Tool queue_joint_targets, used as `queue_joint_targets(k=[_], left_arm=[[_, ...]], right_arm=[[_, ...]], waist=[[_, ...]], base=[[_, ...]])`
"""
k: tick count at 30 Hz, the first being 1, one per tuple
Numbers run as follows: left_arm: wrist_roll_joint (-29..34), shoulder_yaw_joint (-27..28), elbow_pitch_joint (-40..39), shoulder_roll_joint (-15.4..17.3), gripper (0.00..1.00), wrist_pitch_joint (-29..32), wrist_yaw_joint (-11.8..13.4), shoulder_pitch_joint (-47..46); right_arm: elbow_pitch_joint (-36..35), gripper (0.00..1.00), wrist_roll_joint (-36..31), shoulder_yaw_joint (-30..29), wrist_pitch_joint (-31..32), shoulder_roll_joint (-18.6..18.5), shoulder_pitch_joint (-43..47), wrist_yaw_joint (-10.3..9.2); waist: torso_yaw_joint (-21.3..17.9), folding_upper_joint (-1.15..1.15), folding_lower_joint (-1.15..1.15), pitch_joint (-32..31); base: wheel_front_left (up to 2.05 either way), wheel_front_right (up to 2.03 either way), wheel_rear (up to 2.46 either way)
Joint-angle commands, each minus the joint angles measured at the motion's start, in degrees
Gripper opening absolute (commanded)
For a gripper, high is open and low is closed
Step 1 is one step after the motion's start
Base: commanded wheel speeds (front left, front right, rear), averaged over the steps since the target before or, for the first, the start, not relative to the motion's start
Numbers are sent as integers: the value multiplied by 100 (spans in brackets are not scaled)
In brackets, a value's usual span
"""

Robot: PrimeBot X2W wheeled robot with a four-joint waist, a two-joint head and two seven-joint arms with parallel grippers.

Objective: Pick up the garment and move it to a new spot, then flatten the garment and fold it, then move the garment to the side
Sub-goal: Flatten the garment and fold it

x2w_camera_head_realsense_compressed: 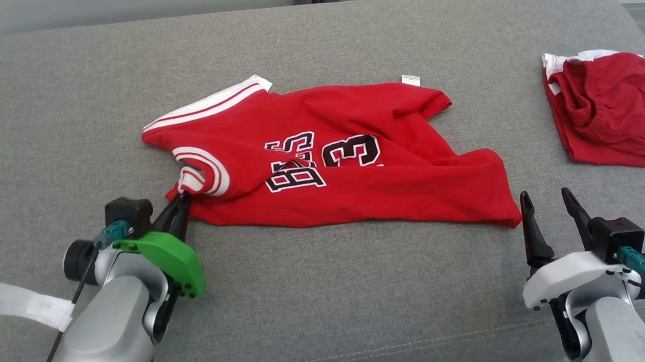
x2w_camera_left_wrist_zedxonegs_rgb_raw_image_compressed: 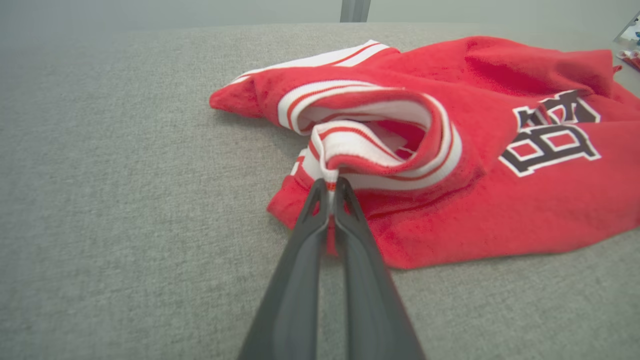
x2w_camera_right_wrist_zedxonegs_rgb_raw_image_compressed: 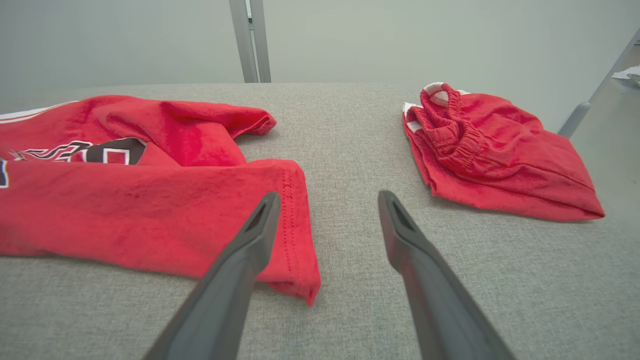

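1. Clamping down at 8 o'clock in the head view, the left gripper (x2w_camera_head_realsense_compressed: 182,200) has its two long dark fingers pressed together on the white-and-red striped armhole trim of the crumpled red basketball jersey (x2w_camera_head_realsense_compressed: 411,180).
2. Over to the left wrist view, and the grip is plain. The fingers (x2w_camera_left_wrist_zedxonegs_rgb_raw_image_compressed: 310,235) stand narrow with their tips meeting, a pinch of ribbed trim caught between them, and the rest of the trim curls in a loop just beyond.
3. The jersey itself lies rumpled at the middle of the grey woven fabric surface (x2w_camera_head_realsense_compressed: 316,291). Its black-and-white lettering faces up, its striped shoulder points toward 10 o'clock and its hem toward 3 o'clock.
4. A small white label (x2w_camera_head_realsense_compressed: 410,79) pokes out at the jersey's far edge, at 12 o'clock.
5. Down at 4 o'clock sits the right gripper (x2w_camera_head_realsense_compressed: 545,194), fingers spread wide and nothing between them.
6. The jersey's hem corner lies just beside that gripper's inner finger (x2w_camera_right_wrist_zedxonegs_rgb_raw_image_compressed: 240,260). The finger does not touch the cloth.
7. Up at 2 o'clock a folded pair of red shorts with white trim (x2w_camera_head_realsense_compressed: 607,113) rests on the same surface, well apart from the jersey.
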Motion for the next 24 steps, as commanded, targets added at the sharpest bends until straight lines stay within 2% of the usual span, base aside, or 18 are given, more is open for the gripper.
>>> queue_joint_targets(k=[1, 7, 15, 19, 24], left_arm=[[87, 22, -142, -93, 0, -47, 36, -187], [273, -91, -724, -370, 0, -50, 8, -285], [372, -536, -1549, -784, 0, 95, -100, -492], [398, -751, -1521, -887, 0, 307, -78, -813], [219, -1088, -1017, -939, 0, 486, -94, -1244]], right_arm=[[-30, 100, 42, -4, -3, 0, -17, -10], [-48, 100, 43, -40, -3, 29, 17, -9], [-118, 100, 52, -50, -3, 103, 21, -10], [-144, 100, 58, 33, -3, 174, -87, -9], [-155, 100, 73, 186, -3, 335, -240, -10]], waist=[[22, 0, 0, -8], [34, 0, 0, -31], [-114, 0, 0, 0], [-301, 0, 0, 63], [-669, 0, 0, 218]], base=[[0, 0, 0], [0, 0, 0], [0, 0, 0], [0, 0, 0], [0, 0, 0]])
